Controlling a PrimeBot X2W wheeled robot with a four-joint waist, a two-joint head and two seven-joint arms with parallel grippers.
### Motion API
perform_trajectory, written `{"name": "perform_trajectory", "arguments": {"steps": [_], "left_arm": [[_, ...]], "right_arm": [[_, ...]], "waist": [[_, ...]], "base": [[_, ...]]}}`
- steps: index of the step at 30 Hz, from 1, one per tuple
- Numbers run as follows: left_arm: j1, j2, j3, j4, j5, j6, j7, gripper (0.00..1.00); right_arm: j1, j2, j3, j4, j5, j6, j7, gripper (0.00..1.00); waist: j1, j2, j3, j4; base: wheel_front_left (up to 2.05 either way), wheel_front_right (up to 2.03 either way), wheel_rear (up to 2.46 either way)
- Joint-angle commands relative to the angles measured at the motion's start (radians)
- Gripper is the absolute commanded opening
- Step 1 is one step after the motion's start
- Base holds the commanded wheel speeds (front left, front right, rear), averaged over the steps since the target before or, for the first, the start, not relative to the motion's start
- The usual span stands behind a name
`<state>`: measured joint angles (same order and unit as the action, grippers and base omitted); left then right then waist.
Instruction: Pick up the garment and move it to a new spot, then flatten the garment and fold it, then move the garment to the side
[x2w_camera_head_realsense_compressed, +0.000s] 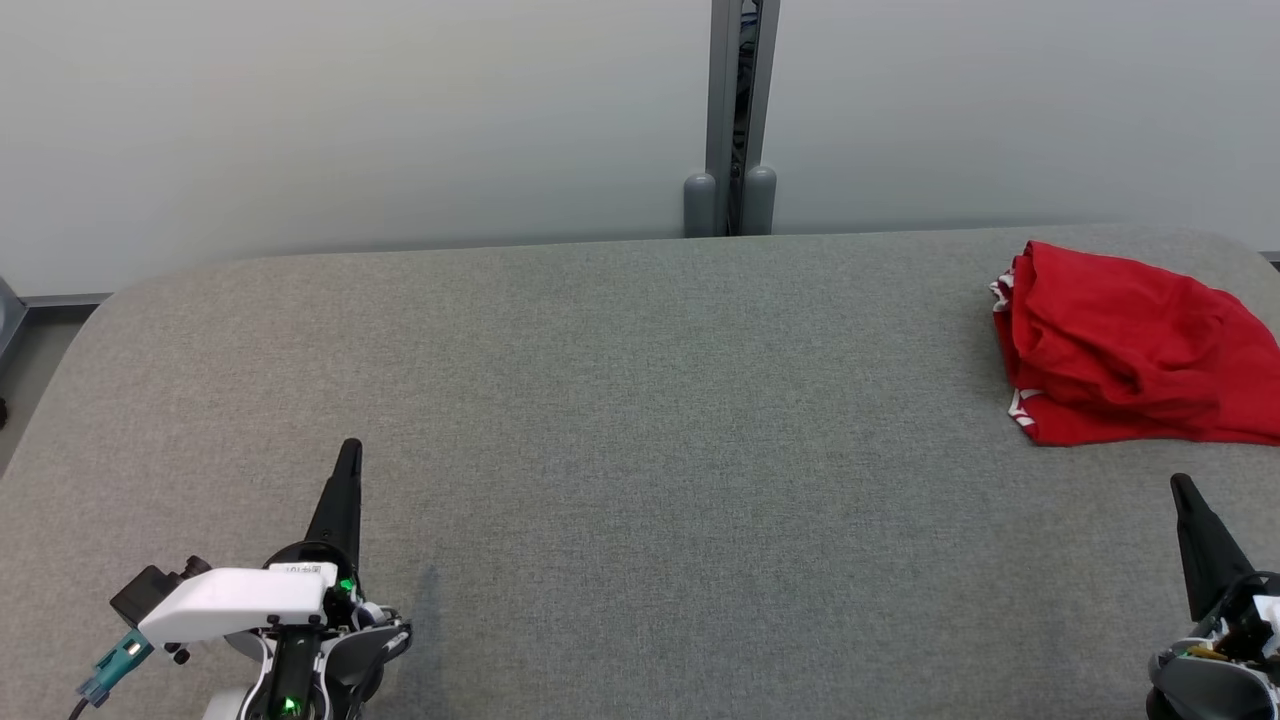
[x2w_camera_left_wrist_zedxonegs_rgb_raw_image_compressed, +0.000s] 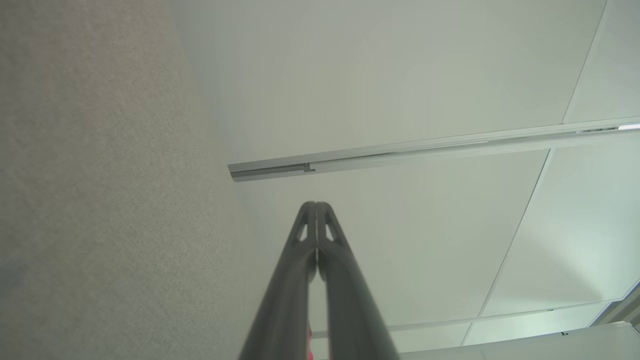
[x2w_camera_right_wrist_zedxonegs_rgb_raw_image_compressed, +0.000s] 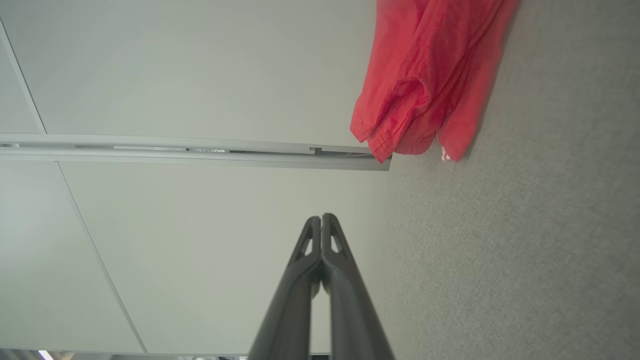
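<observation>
The garment (x2w_camera_head_realsense_compressed: 1130, 345) is a red cloth with white trim, lying folded in a loose stack at the far right of the grey table (x2w_camera_head_realsense_compressed: 640, 420); its right part runs past the picture's edge. In the right wrist view the garment (x2w_camera_right_wrist_zedxonegs_rgb_raw_image_compressed: 430, 75) lies on the fabric surface ahead of the fingers. My right gripper (x2w_camera_head_realsense_compressed: 1183, 485) stands a little in front of the garment, apart from it, shut and empty; its fingers (x2w_camera_right_wrist_zedxonegs_rgb_raw_image_compressed: 322, 218) meet at the tips. My left gripper (x2w_camera_head_realsense_compressed: 350, 447) rests at the lower left, far from the garment, shut on nothing, its fingers (x2w_camera_left_wrist_zedxonegs_rgb_raw_image_compressed: 316, 205) pressed together.
A pale partition wall (x2w_camera_head_realsense_compressed: 350, 120) runs behind the table, with a grey post (x2w_camera_head_realsense_compressed: 733, 120) at its middle. The table's left edge curves away at the far left (x2w_camera_head_realsense_compressed: 60, 360). A wide stretch of bare grey fabric lies between the two grippers.
</observation>
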<state>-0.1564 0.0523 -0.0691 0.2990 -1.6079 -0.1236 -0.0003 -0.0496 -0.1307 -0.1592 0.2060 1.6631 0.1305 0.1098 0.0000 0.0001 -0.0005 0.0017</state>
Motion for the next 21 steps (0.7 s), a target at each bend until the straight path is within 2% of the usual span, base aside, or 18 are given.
{"name": "perform_trajectory", "arguments": {"steps": [1,21], "left_arm": [[-0.023,0.007,0.005,0.0,-0.014,-0.009,0.004,0.0],[-0.021,0.005,0.008,0.003,-0.035,-0.011,0.011,0.0]], "right_arm": [[-0.006,-0.009,-0.008,0.001,0.018,0.0,0.007,0.0],[-0.011,-0.004,-0.015,0.004,0.033,0.0,0.018,0.0]], "waist": [[0.0,-0.0001,0.0,0.0],[0.0,-0.0001,0.001,-0.002]], "base": [[0.0,0.0,0.0],[0.0,0.0,0.0]]}}
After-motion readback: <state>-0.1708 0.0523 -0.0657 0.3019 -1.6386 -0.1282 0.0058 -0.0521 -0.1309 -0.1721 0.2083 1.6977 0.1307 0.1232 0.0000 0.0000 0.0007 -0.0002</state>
